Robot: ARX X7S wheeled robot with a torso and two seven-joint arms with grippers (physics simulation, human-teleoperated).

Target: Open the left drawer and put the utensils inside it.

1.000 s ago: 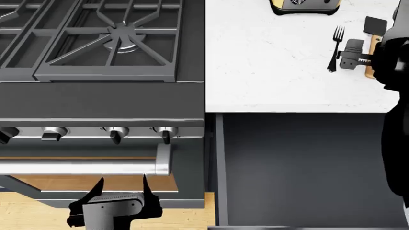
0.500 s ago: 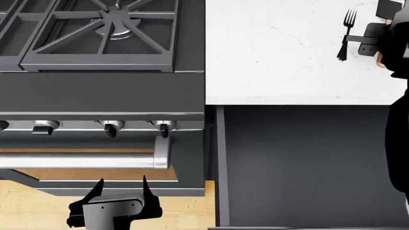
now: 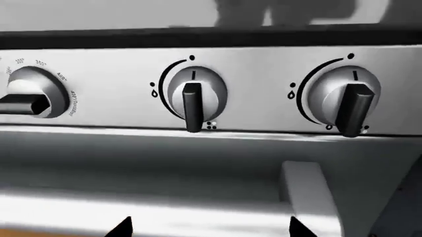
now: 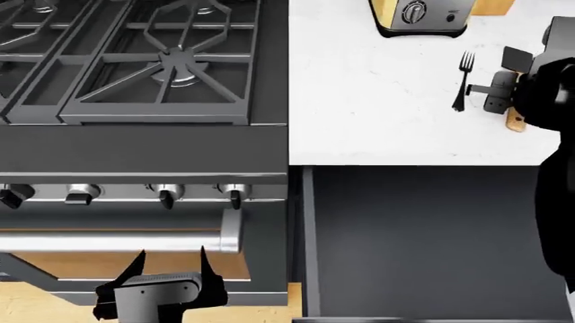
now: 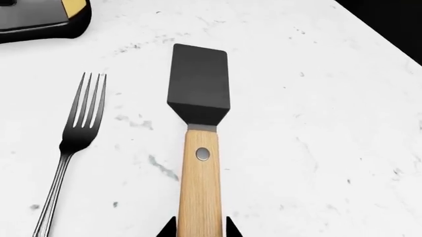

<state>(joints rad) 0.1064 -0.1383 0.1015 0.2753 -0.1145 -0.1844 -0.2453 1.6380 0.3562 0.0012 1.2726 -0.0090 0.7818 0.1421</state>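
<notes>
Spatula (image 5: 199,148) right of fork (image 5: 72,143) on counter (image 5: 316,148): light, rigid; take wooden handle (slick?). Right end effector (image 5: 200,228) straddles handle, closed on it; left end effector (image 4: 171,259) spread.

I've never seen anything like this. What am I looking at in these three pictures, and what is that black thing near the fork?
These are computer-simulated views from a two-armed kitchen robot. The wide picture comes from a camera on its head, looking down: a gas stove, a white marble counter, and below it the left drawer, already pulled open and showing nothing inside. The other two come from cameras near each hand.

The black thing is the right gripper, gripping the spatula, its jaws closed on the wooden handle. The fork lies beside the spatula, untouched. The yellow and black appliance is probably a toaster.

The left gripper hangs idle and open, facing the stove knobs.
</notes>
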